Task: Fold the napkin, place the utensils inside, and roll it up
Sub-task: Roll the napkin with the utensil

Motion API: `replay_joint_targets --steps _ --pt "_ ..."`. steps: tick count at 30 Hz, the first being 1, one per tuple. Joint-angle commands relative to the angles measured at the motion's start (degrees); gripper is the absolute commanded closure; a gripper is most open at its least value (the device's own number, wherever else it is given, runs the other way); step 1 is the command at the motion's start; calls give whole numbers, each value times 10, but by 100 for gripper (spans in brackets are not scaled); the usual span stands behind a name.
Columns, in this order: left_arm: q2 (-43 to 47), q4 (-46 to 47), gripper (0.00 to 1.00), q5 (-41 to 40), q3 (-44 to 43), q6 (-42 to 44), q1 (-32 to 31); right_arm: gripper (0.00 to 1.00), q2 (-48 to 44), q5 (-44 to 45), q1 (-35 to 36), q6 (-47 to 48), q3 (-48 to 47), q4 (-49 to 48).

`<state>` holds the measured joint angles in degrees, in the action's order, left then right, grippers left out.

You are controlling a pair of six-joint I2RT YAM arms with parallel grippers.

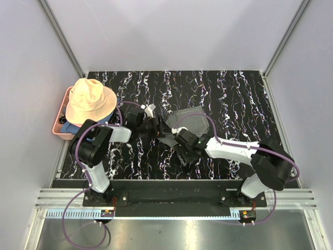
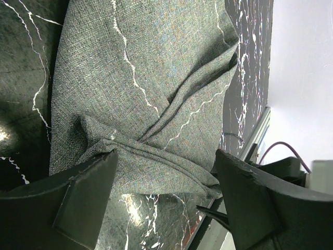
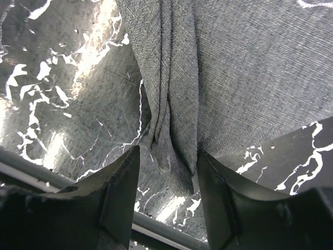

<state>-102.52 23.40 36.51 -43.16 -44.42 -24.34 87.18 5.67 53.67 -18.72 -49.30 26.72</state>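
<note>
Top external view: the grey napkin (image 1: 191, 121) lies crumpled near the middle of the black marbled table (image 1: 234, 99), with both grippers at its left, near edge. The left gripper (image 2: 166, 159) holds its 2 fingers wide apart around a bunched fold. The right gripper (image 3: 167, 156) straddles a narrow cloth ridge; I cannot tell whether it is pinching. A peach hat (image 1: 91, 101) covers a pink tray (image 1: 57, 130) at the table's left edge.

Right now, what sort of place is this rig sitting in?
Probably a lab test cell: plain pale panels on aluminium posts enclose a black marbled table, two arms bolted at its near edge, handling a napkin.
</note>
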Motion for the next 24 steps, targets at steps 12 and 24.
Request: replay_joint_targets --steps 12,24 --pt "-16 -65 16 -36 -8 34 15 97 79 -49 6 11 -63 48" --pt "-22 -98 16 -40 -21 56 25 100 69 -421 -154 22 -32 -16"
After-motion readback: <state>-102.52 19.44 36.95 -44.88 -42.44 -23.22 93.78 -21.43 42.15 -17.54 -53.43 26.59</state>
